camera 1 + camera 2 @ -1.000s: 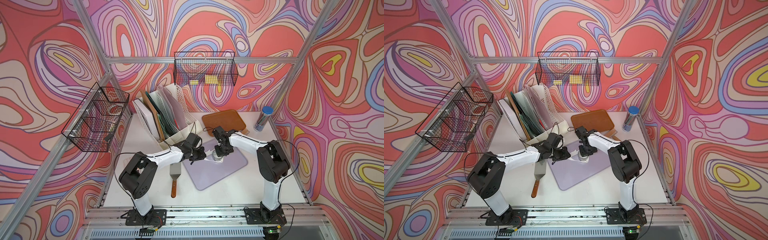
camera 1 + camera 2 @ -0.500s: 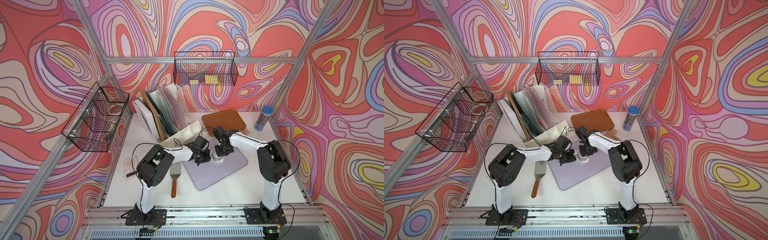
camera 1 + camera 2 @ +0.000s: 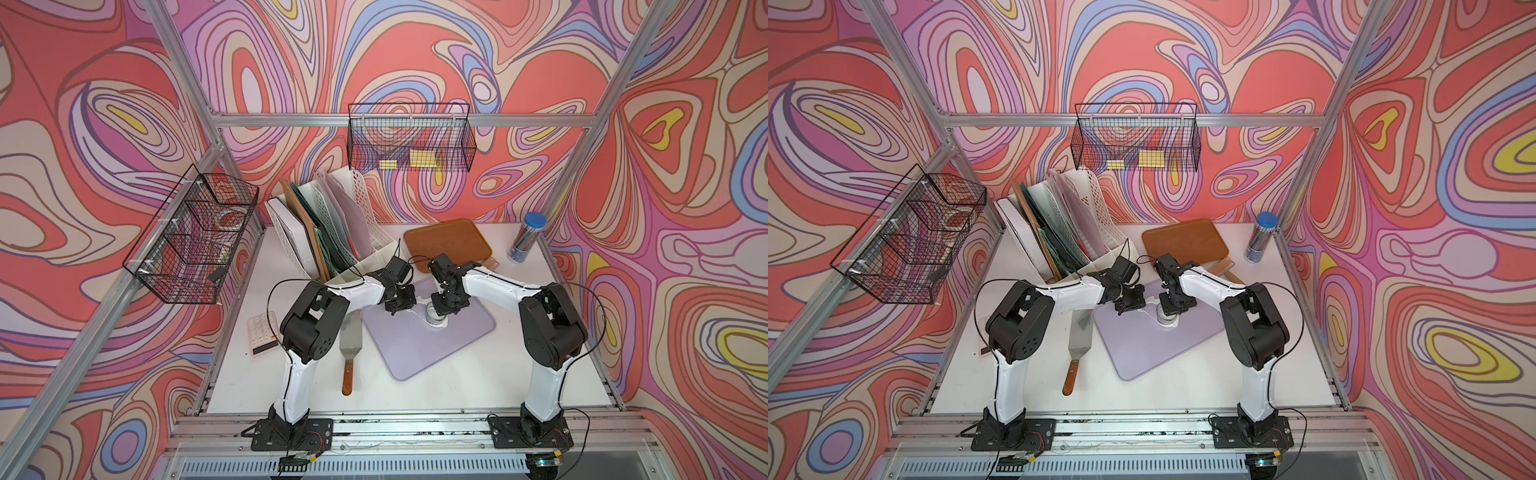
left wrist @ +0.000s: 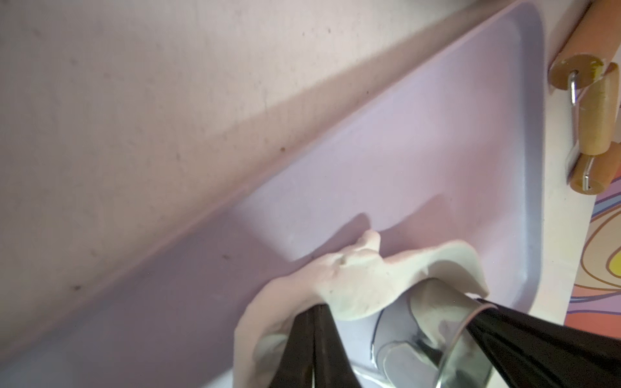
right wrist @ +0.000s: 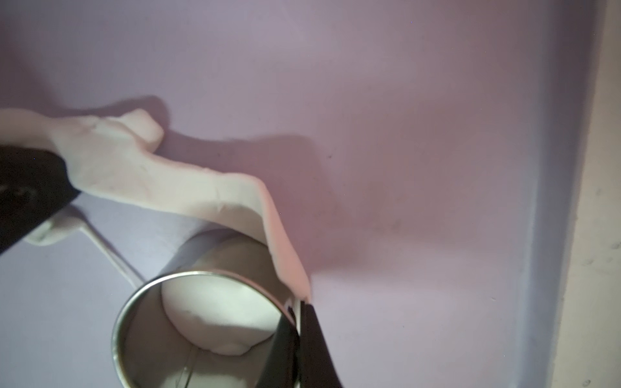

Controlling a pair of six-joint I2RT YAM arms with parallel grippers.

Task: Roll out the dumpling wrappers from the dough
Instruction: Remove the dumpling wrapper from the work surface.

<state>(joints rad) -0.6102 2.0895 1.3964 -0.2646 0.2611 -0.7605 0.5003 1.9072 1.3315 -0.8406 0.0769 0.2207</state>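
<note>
so the left tool [image 4: 314, 322] has just pinched fully shut on the scrap [image 4: 353, 282], which now hangs peeled up off the mat [image 5: 369, 84] and drapes against the cutter [image 5: 134, 342]. The right tool [image 5: 299, 336] stays clamped tight on the cutter's rim, pinning it down. The wrapper [image 5: 218, 312] lies flat on the mat inside the cutter, so I reckon it's cut free and only the excess needs dragging clear

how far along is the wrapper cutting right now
Done: one round wrapper sits cut inside the ring cutter. In hand: right gripper pinches the ring's wall; left gripper pinches the dough scrap, partly lifted off the mat. Left: clear the scrap, lift the ring.
</note>
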